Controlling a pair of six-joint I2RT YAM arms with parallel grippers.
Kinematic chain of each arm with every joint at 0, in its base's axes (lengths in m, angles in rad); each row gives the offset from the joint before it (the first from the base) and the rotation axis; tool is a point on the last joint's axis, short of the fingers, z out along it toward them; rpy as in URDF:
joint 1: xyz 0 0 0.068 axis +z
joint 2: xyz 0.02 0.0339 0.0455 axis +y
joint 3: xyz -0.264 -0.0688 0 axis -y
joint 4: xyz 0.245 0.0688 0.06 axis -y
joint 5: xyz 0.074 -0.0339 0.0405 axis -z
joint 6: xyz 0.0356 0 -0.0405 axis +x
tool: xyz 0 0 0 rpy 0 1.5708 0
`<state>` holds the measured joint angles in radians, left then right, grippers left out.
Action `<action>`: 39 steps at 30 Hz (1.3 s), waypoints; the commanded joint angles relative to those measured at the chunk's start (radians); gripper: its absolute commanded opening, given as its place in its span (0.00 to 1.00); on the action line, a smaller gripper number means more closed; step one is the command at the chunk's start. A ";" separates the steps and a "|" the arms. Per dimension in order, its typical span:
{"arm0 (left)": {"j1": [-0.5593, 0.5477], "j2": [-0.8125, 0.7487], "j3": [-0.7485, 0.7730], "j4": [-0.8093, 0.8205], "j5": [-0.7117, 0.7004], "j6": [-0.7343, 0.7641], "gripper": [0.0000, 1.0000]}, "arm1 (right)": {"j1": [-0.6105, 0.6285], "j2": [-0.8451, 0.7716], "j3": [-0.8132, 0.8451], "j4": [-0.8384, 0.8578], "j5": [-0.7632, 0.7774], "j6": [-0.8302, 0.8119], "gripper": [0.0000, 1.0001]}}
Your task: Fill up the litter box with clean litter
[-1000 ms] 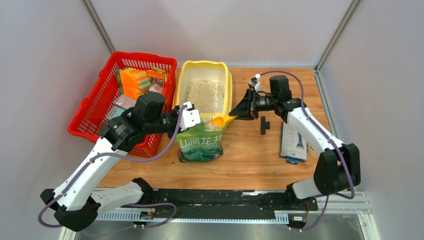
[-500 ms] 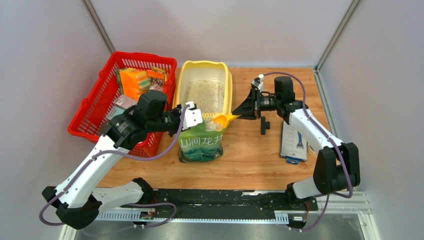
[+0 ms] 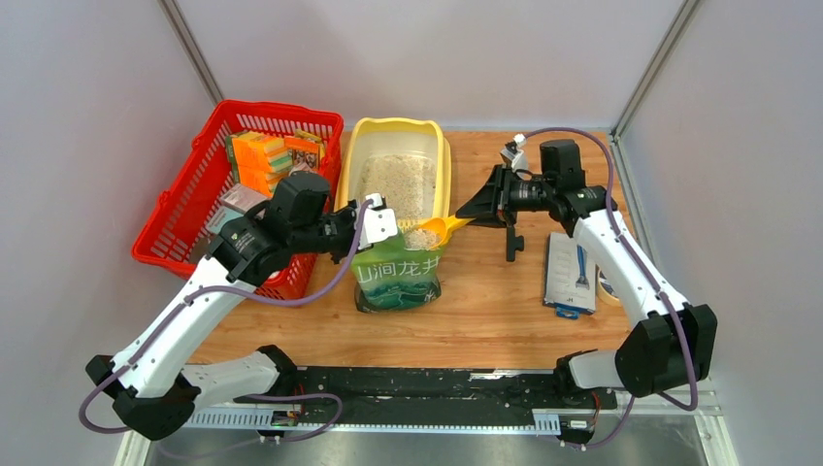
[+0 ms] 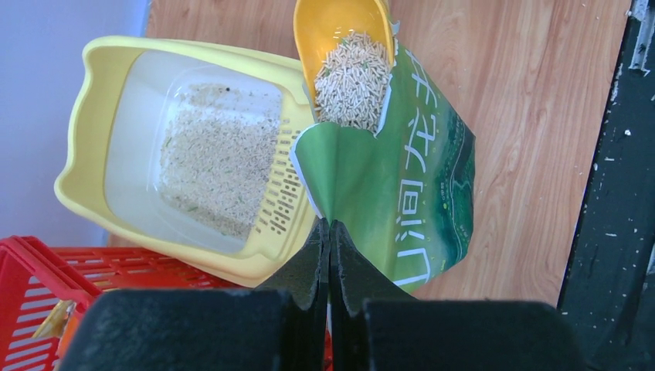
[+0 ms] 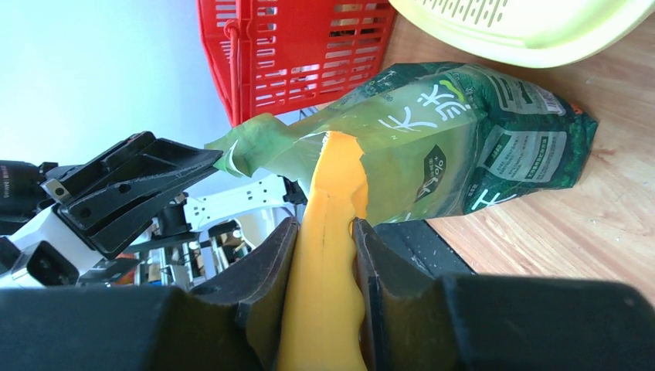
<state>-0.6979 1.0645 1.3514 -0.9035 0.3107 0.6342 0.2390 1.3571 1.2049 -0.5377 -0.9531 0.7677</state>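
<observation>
Your left gripper (image 4: 330, 228) has its jaws pressed together on the torn top edge of the green pouch (image 3: 393, 275), which stands at the centre of the top view. Your right gripper (image 5: 324, 232) has its jaws partly apart, clamped on the handle of the yellow scoop (image 3: 439, 230). The scoop's bowl sits at the pouch mouth, loaded with clean litter (image 4: 351, 73). Count one red basket (image 3: 175, 218) at upper left, one pouch, one litter box (image 3: 392, 126) at upper centre with litter spread inside, and one scoop.

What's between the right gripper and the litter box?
The yellow scoop that the right gripper holds, heaped with litter at the mouth of the green pouch; seen in left wrist view.
</observation>
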 commanded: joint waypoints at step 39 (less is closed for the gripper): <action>0.009 -0.014 0.117 -0.041 -0.053 -0.013 0.00 | -0.122 0.037 -0.071 0.265 -0.295 0.038 0.00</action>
<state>-0.6945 1.1088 1.4216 -0.9447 0.3046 0.5777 0.1650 1.3834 1.1423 -0.3332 -1.1748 0.8112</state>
